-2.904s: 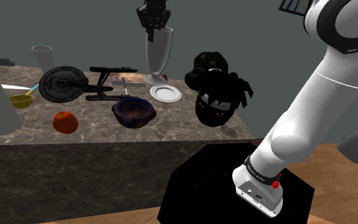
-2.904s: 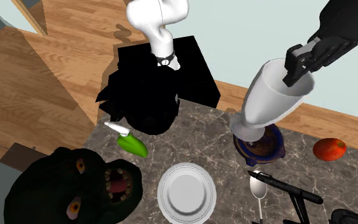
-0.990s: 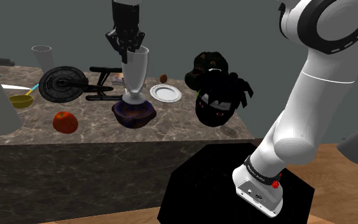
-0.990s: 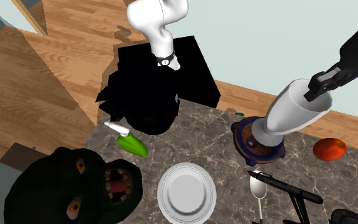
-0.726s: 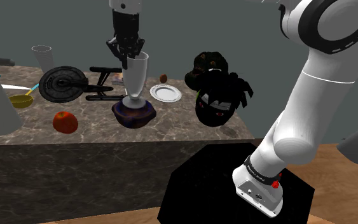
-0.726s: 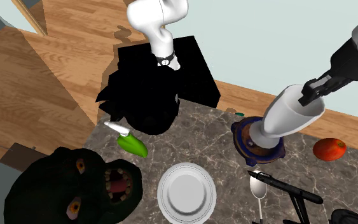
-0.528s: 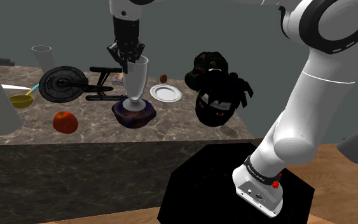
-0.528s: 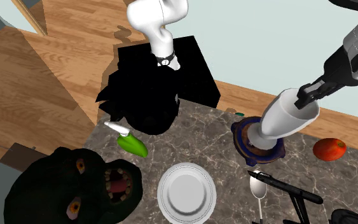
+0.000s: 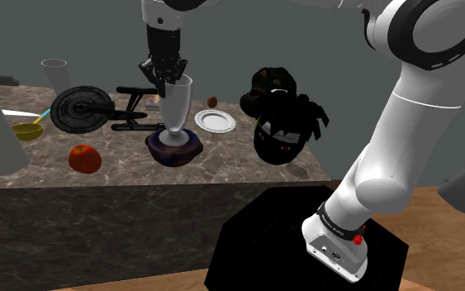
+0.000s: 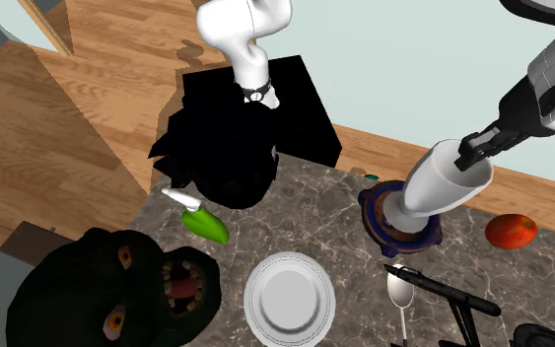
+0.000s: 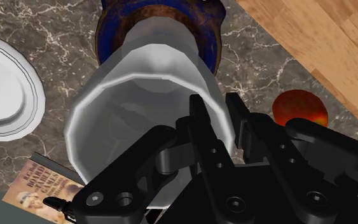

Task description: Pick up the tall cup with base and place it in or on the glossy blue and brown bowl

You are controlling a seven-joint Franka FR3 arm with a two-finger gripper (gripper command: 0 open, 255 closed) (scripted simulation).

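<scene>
The black two-finger gripper (image 11: 215,111) points straight down and is clamped on the rim of the tall cup (image 11: 139,95). One finger (image 11: 199,108) is inside the mouth and the other is against the outer wall.

The cup is pale and smooth, flaring wide at the top and narrowing to a small foot. It hangs upright from the gripper (image 9: 166,73) directly over the blue and brown bowl (image 9: 191,149). Its foot is down inside the bowl's rim, though whether it touches the bottom is hard to tell from these angles.

The bowl (image 10: 403,234) sits on the marble counter (image 9: 222,169), about midway along it and nearer the front edge that faces the stand. A white plate (image 9: 215,121) lies beside the bowl toward the back edge, and a red fruit (image 9: 84,158) lies near the front edge on the bowl's other side.

The cup looks stiff, slick and top-heavy. A pinch at one spot on the rim lets it swing, so it probably wants slow, level handling. Once released, the narrow foot may tip on the bowl's curved floor.
</scene>
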